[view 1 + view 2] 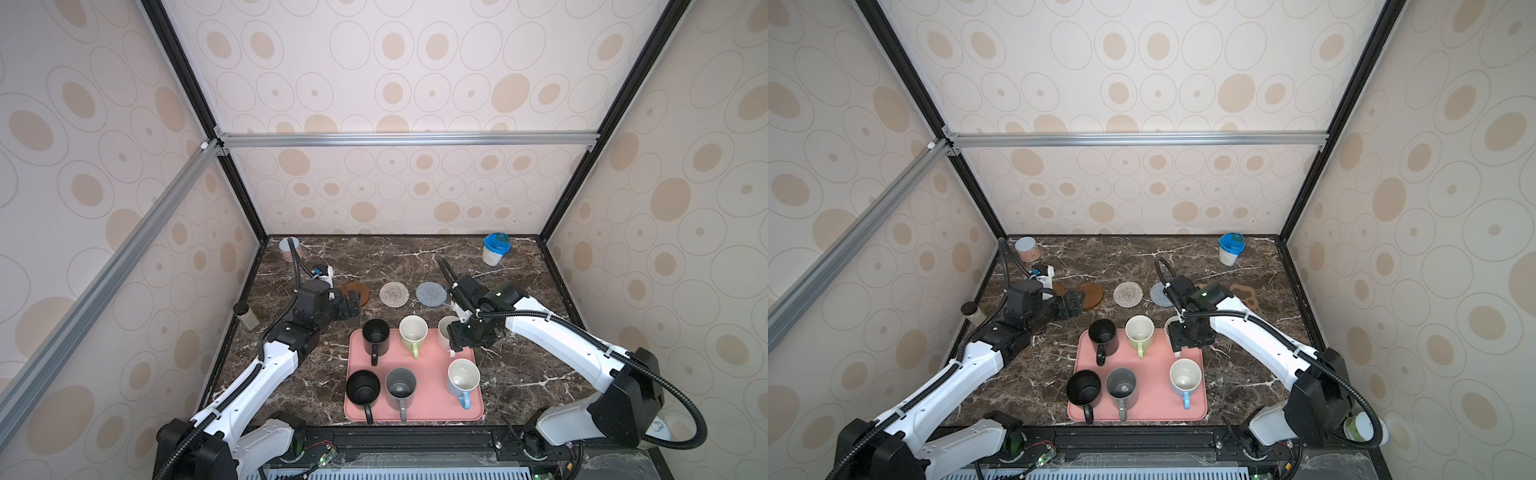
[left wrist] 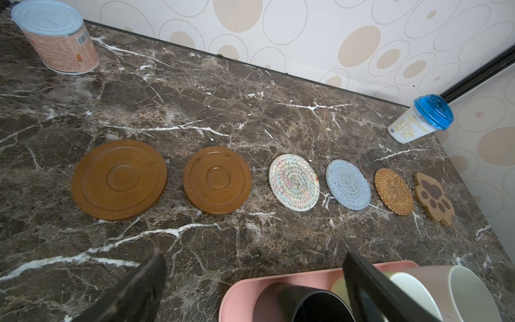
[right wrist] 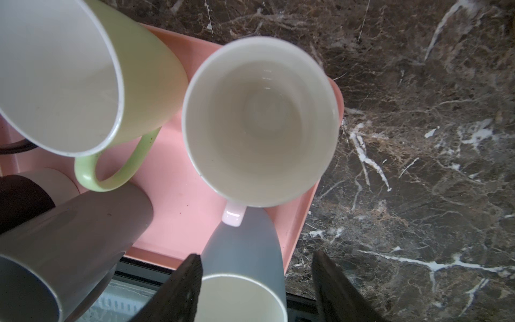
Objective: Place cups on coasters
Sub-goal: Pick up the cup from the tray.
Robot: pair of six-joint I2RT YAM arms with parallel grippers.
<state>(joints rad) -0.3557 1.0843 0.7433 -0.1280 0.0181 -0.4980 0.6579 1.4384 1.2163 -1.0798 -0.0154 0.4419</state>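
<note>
NOTHING DELIVERED YET: From my remote station I count all six cups upright on the pink rectangular tray [image 1: 432,374], at the near side of the dark marble table [image 1: 519,374]. They are a black ceramic mug [image 1: 375,334], a second black ceramic mug [image 1: 363,388], a grey ceramic mug [image 1: 400,388], a light green ceramic mug [image 1: 413,330], a white mug with a light blue outside [image 1: 462,376] and a white mug with a pale pink handle [image 3: 259,120].

Beyond the tray the six coasters lie in a bare row: a brown wooden disc [image 2: 118,179], a second brown wooden disc [image 2: 217,179], a whitish woven round mat [image 2: 294,181], a blue-grey woven round mat [image 2: 348,184], a tan rattan round mat [image 2: 393,191] and a brown paw-shaped mat [image 2: 434,197].

My right gripper [image 3: 256,259] hangs over the pink-handled mug at the tray's far right corner, jaws partly spread, grasping nothing I can see. My left gripper [image 2: 254,256] hangs by the wooden discs, jaws fully spread and empty.

By my reckoning, all six placements are left to do. The mugs look glossy and empty, handles turned toward the near edge.
</note>
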